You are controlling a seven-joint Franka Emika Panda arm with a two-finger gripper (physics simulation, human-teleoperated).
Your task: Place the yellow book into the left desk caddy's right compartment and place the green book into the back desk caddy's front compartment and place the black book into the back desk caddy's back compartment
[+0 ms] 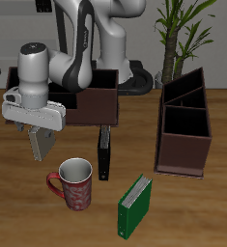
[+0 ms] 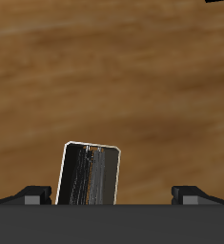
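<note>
Tabletop: both caddies (image 1: 184, 123) hold no books.

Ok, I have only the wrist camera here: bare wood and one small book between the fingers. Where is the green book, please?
Observer: The green book stands upright near the front edge of the table, outside your picture.
Operator: And the black one?
Observer: The black book stands on the table just in front of the back caddy, pointing away from it.
Operator: Is anything close to the gripper?
Observer: A red mug stands beside the black book, nearer the front edge than the gripper.
</note>
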